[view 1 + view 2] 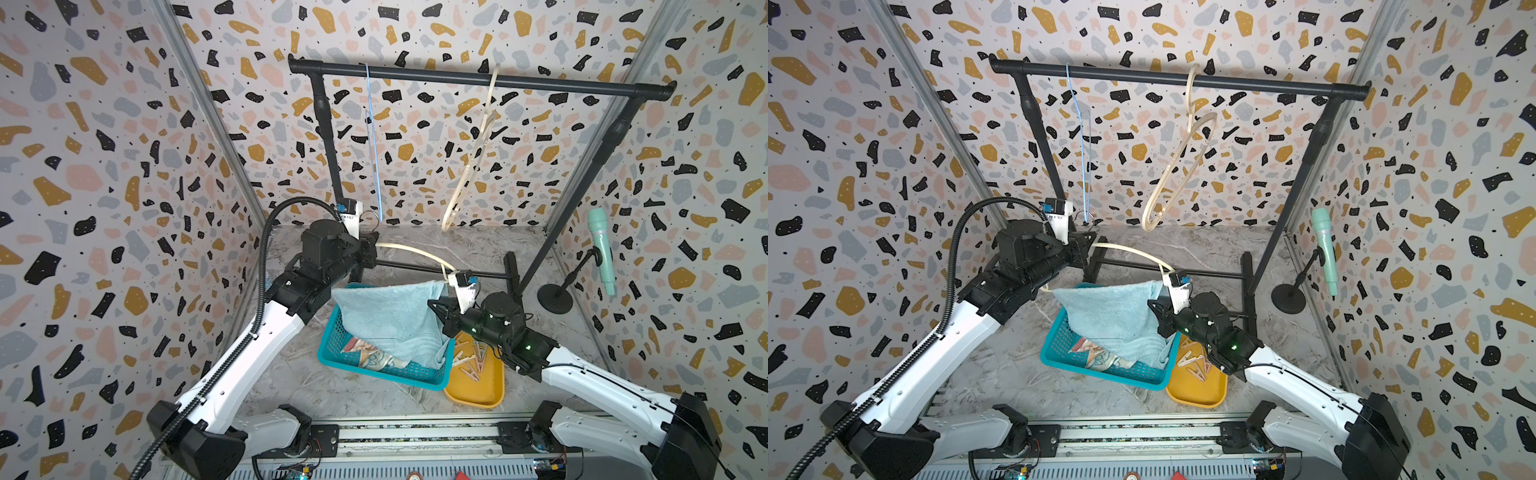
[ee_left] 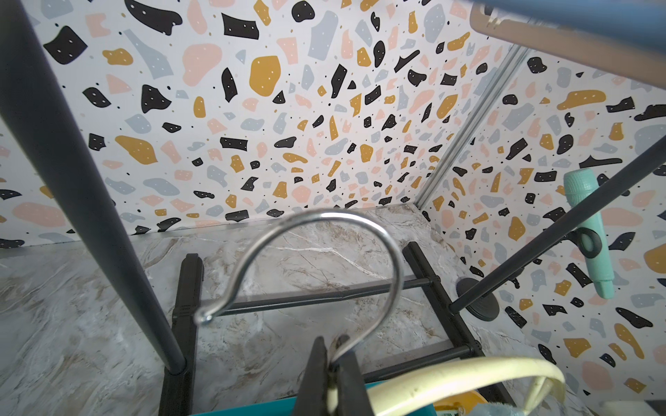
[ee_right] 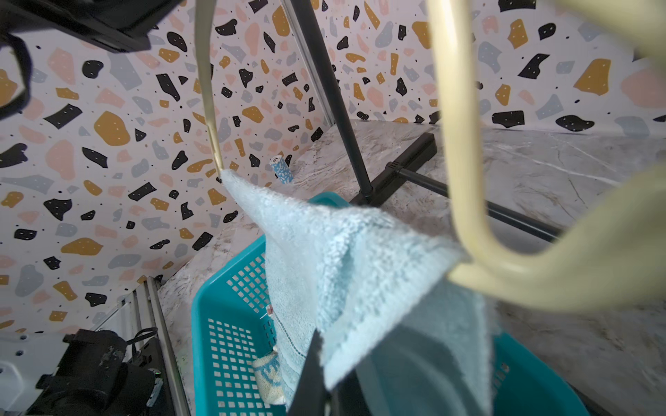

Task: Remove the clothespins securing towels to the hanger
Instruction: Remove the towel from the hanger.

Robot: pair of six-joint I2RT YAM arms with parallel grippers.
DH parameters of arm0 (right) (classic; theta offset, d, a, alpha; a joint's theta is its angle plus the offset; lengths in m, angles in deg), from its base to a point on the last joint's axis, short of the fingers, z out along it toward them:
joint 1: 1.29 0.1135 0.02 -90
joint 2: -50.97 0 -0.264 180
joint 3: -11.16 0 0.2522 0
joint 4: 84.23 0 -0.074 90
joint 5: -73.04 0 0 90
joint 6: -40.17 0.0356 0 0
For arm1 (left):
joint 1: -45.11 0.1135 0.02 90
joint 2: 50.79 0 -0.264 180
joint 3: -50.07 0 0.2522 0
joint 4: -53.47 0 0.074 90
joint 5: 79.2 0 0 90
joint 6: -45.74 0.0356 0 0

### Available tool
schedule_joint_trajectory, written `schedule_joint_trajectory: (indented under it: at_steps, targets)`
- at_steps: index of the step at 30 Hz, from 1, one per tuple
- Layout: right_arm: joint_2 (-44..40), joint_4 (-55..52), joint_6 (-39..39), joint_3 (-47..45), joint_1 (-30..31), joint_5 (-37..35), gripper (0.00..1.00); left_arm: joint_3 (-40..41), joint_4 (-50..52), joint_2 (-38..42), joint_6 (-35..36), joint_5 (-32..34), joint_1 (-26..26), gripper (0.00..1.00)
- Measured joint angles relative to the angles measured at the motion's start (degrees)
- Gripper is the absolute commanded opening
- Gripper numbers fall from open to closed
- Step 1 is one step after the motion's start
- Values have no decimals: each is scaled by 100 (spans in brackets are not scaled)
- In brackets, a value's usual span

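My left gripper [image 1: 374, 245] [image 2: 333, 344] is shut on the neck of a cream hanger [image 1: 415, 251] [image 2: 450, 374], just below its metal hook [image 2: 360, 223]. The light-blue towel [image 1: 386, 316] [image 3: 342, 259] hangs from the hanger's far end down into a teal basket [image 1: 374, 376] [image 3: 223, 324]. My right gripper [image 1: 436, 307] [image 3: 326, 345] is shut on a fold of that towel. Two patterned towels [image 1: 370, 353] lie in the basket under it. Several clothespins [image 1: 471, 361] [image 1: 1194, 363] lie in a yellow tray [image 1: 478, 395]. I see no clothespin on the hanger.
A black clothes rack [image 1: 478, 79] stands at the back, with a blue hanger [image 1: 374, 145] and another cream hanger [image 1: 469, 158] on its rail. Its foot bars cross the marble floor behind the basket. A mint microphone [image 1: 602, 249] on a stand is at the right wall.
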Motion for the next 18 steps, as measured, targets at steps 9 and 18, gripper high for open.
schedule_joint_trajectory:
  at_steps: [9, 18]
  targets:
    - [-542, -321, -24, 133, 42, -76, 0, 195, -63, -13, 149, 522, 0, 0]
    - [-1104, -839, -133, 411, 42, -345, 0, 205, -179, -20, 181, 798, -50, 0]
